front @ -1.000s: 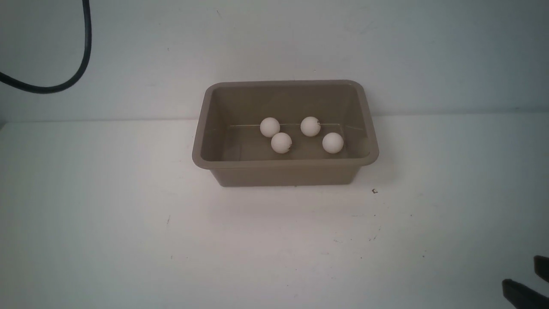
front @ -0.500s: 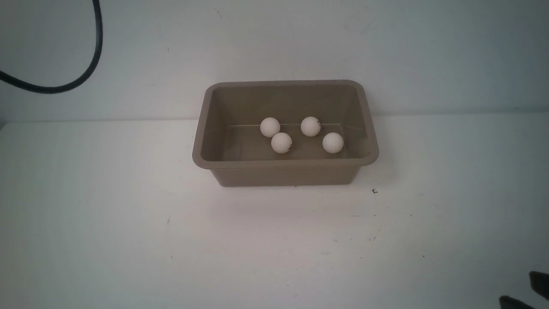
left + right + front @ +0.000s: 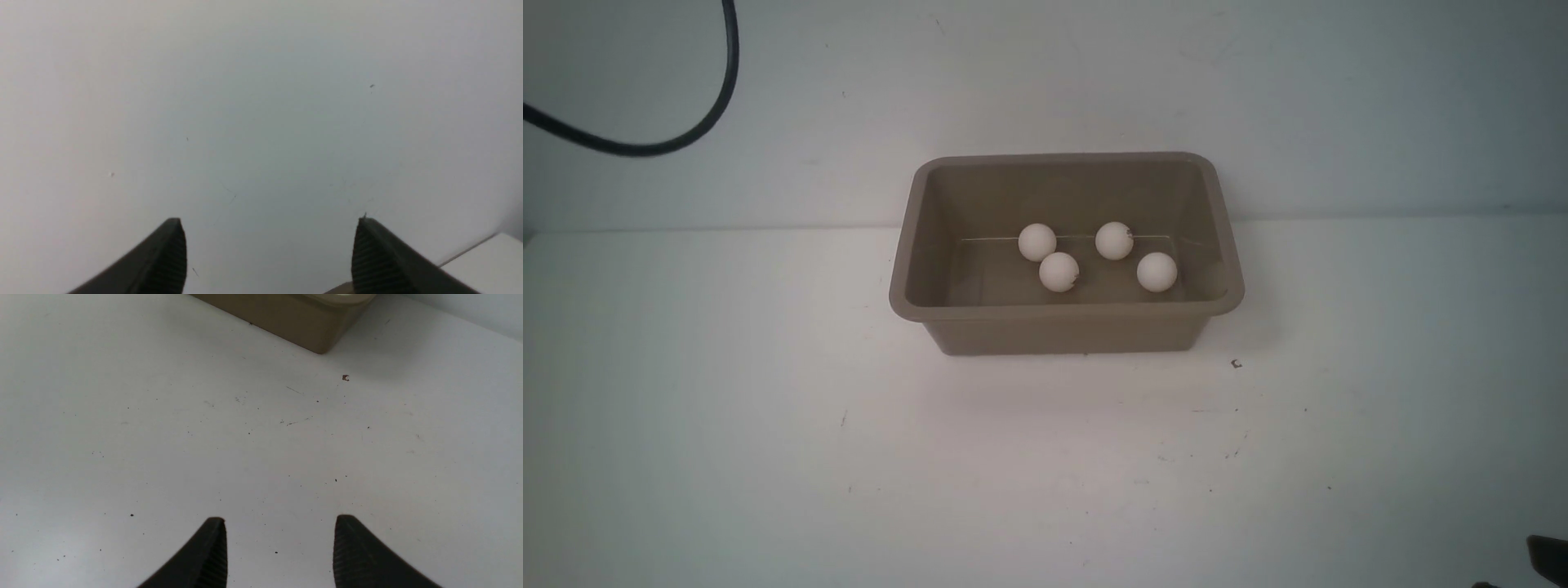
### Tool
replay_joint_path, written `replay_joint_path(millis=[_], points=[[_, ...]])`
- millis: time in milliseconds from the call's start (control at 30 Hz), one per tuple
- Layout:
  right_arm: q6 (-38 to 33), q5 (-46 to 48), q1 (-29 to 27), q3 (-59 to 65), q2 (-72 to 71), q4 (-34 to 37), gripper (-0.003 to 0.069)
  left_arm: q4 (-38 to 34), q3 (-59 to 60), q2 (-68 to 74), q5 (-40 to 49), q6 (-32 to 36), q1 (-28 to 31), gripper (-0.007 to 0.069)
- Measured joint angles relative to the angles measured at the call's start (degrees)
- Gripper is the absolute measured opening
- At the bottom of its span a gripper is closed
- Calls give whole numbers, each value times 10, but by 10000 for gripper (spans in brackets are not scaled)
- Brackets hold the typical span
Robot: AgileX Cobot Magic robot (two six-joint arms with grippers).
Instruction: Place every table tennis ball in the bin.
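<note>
The taupe bin [image 3: 1066, 310] stands at the middle of the white table. Several white table tennis balls lie on its floor, among them one at the back left [image 3: 1036, 242], one with a dark mark [image 3: 1114, 240] and one at the front right [image 3: 1156, 272]. My right gripper [image 3: 280, 522] hovers open over bare table, well short of the bin's corner [image 3: 294, 314]; only a dark fingertip [image 3: 1550, 557] shows in the front view. My left gripper [image 3: 269, 222] is open with nothing between its fingers, facing a plain pale surface.
A black cable [image 3: 719, 90] loops in at the upper left of the front view. A small dark speck [image 3: 1236, 364] lies on the table just in front of the bin's right corner.
The right gripper's fingers have drawn back towards the front view's bottom right corner, nearly out of it. The black cable's loop has swung right and upward. The balls have not moved.
</note>
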Motion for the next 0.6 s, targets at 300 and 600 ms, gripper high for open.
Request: replay_joint_path(millis=[300, 600], points=[[0, 0, 0, 0, 0, 0, 335, 52, 0, -1, 13, -3, -3, 490], [0, 0, 0, 0, 0, 0, 335, 499, 31, -5, 37, -364, -62, 490]])
